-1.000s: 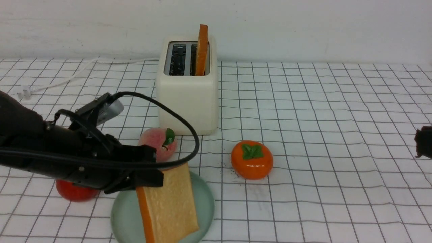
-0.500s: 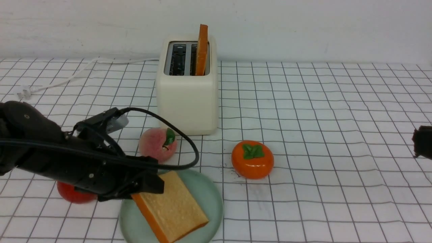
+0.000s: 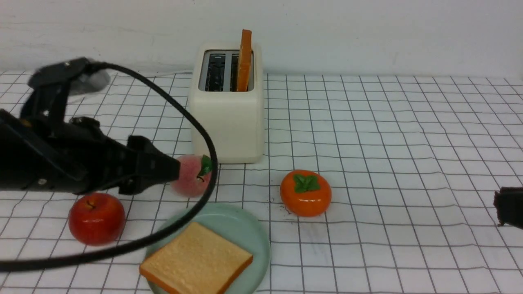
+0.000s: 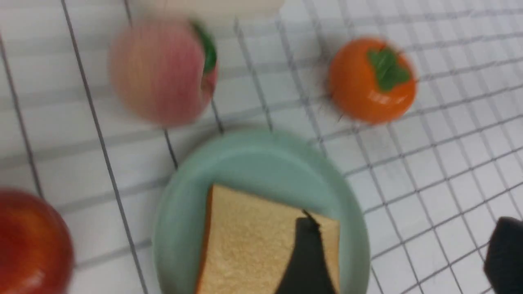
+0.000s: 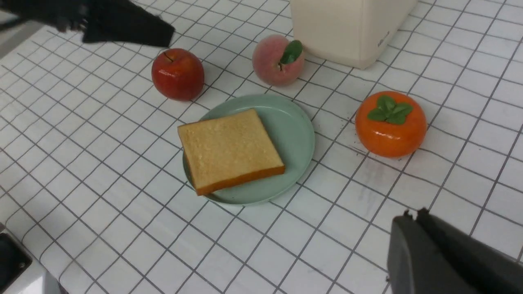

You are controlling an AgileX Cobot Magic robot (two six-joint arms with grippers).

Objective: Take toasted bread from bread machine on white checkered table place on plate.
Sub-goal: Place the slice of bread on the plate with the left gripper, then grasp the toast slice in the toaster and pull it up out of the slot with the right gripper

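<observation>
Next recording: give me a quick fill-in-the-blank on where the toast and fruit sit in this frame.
One toast slice lies flat on the ____.
In the front view, the other slice stands upright in the toaster's ____ slot.
The fruit nearest the toaster is the ____.
Missing words: plate; right; peach.

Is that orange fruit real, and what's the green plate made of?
The orange persimmon looks fake, probably glazed ceramic or hard plastic: its skin is very glossy with bright highlights and a molded leaf. The plate looks like matte plastic or ceramic: smooth, even mint colour, little shine.
</observation>
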